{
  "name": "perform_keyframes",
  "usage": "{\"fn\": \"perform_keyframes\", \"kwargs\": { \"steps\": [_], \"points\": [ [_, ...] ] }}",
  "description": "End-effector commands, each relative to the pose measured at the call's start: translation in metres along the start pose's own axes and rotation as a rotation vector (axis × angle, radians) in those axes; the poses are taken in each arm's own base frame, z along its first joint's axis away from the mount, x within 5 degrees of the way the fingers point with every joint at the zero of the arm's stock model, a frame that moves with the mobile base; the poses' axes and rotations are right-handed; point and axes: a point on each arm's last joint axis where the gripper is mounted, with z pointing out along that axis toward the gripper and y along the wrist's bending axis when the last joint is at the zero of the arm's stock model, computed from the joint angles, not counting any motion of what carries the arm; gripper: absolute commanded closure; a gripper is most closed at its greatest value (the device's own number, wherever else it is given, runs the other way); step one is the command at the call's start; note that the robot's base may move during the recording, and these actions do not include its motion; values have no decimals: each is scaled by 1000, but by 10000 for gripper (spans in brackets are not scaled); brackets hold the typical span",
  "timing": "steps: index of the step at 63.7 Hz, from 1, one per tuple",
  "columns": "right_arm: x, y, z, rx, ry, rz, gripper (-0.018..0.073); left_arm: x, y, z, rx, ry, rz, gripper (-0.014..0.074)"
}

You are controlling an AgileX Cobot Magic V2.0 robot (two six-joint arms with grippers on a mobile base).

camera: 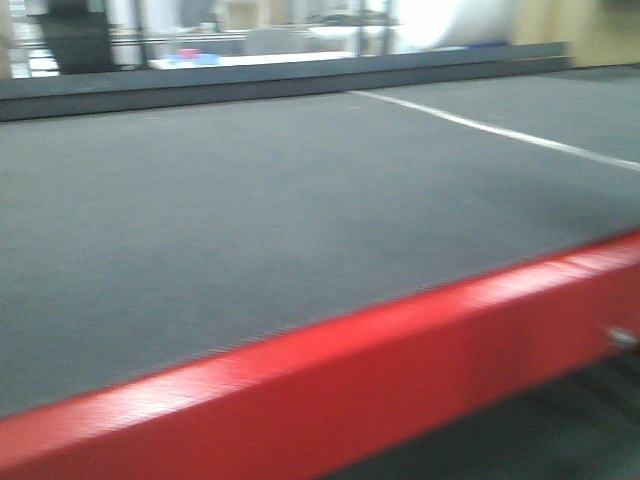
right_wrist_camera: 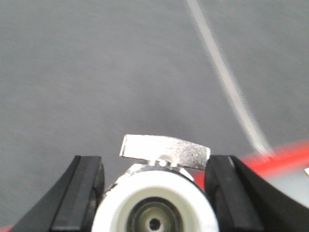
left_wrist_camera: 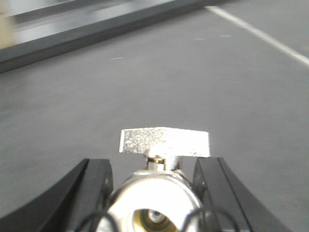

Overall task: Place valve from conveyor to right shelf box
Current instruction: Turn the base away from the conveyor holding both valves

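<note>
1. Left gripper (left_wrist_camera: pixel 154 166) clenched on a valve (left_wrist_camera: pixel 164 142), silver lever flat across just ahead of the fingertips (left_wrist_camera: pixel 99 176); conveyor (left_wrist_camera: pixel 145 72) belt lies beyond
2. Right gripper (right_wrist_camera: pixel 154 164) grasping a second valve (right_wrist_camera: pixel 154 205), pale round base between its fingers (right_wrist_camera: pixel 87 186); white stripe (right_wrist_camera: pixel 227 82) on the belt ahead to its right, red rail (right_wrist_camera: pixel 285 154) beyond

I see a red bar (camera: pixel 330 390) across the front. Far behind, all blurred, there is a white counter (camera: pixel 270 60), a pink thing (camera: pixel 188 53) on it, and a dark box (camera: pixel 70 40) at the left.
</note>
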Motion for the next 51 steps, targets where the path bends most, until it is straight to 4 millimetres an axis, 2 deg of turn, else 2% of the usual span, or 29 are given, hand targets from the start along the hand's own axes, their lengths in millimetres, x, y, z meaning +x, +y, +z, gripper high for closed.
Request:
{"fn": "perform_keyframes", "kwargs": {
  "steps": [1,51],
  "points": [
    [-8,1,-11,18,-85,-12,713,-7,-2,-6,5,-69,-8,708],
    [-8,1,-11,18,-85,-12,713,-7,-2,-6,5,-69,-8,708]
  ]
}}
